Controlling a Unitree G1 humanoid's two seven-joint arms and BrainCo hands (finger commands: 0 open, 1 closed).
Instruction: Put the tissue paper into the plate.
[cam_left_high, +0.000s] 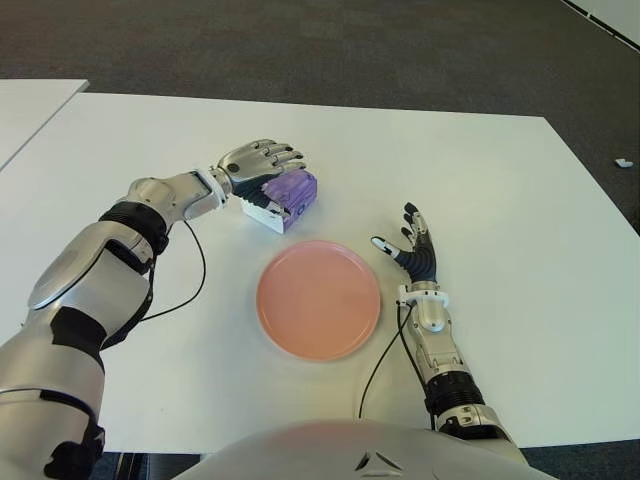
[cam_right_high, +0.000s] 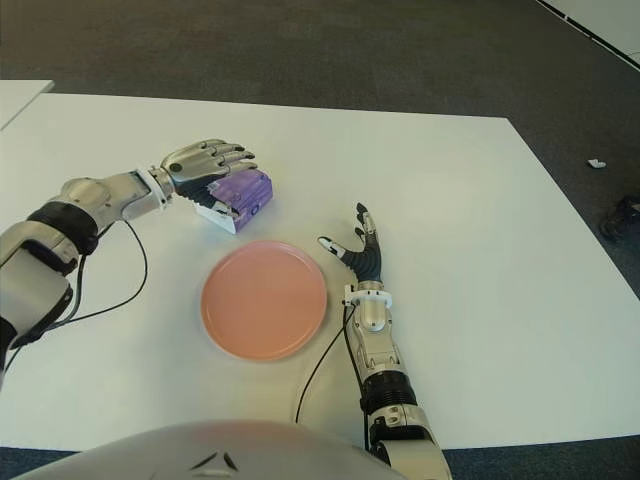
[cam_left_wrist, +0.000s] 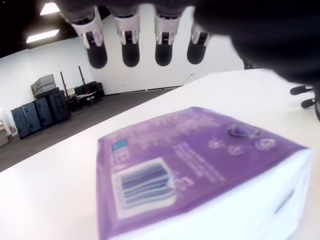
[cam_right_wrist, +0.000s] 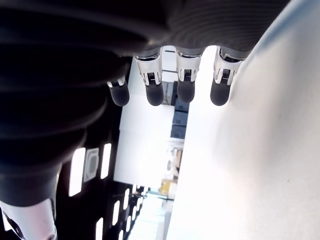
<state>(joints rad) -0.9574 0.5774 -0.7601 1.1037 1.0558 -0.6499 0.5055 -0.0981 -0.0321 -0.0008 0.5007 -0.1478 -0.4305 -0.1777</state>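
One hand is at work: your left hand (cam_left_high: 262, 160) hovers over the purple tissue pack (cam_left_high: 285, 199), fingers (cam_left_wrist: 130, 50) spread above it and not yet clamped. The pack sits on the table (cam_left_high: 500, 180) at eleven o'clock from the pink plate (cam_left_high: 318, 299), just beside its rim. You're at the grasp step; next, close, lift, carry toward five o'clock. Your right hand (cam_left_high: 414, 252) shows open at the plate's three o'clock.

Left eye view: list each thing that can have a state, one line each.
Tissue pack: on the table, beyond the plate, not in it, under the left hand.
Plate: empty, flat on the table.
Left hand: over the tissue pack, fingers not closed on it.
Right hand: open, holding nothing, right of the plate.
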